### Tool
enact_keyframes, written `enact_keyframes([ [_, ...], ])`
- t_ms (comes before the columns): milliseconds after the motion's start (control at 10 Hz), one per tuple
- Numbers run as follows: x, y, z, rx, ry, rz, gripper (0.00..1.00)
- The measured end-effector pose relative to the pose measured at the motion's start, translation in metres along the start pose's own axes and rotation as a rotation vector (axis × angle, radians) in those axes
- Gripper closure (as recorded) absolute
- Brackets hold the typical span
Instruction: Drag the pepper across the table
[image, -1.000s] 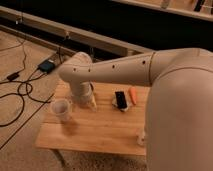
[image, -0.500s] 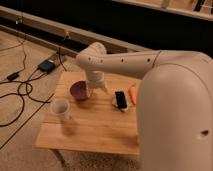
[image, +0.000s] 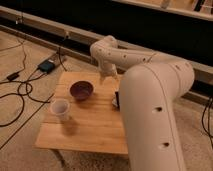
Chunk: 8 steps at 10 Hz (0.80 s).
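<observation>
The pepper is hidden behind my big white arm (image: 150, 100), which fills the right side of the view. The arm's forearm bends at an elbow above the table's far edge. From there my gripper (image: 106, 76) hangs down over the far middle of the table (image: 90, 125). It stands open with nothing in it. It sits just right of and behind a dark bowl. The table is low, with a pale plank top.
A dark purple bowl (image: 81, 90) stands at the table's far left. A white cup (image: 60, 109) stands near the left edge. A sliver of the black phone (image: 117, 98) shows beside the arm. Cables and a small box (image: 46, 65) lie on the floor at left.
My gripper has swung right along the table's far side, from over the cup and bowl to past the bowl. The pepper, visible earlier beside the phone, is now covered by the arm.
</observation>
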Motion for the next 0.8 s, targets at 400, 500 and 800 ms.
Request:
enact_keyframes([
  [400,-0.034,-0.028,0.035,-0.038,0.015,0.048,0.35],
  [500,-0.039,-0.036,0.045,-0.044,0.023,0.068,0.35],
  [800,-0.045,-0.061,0.067,-0.065,0.047,0.138,0.35],
])
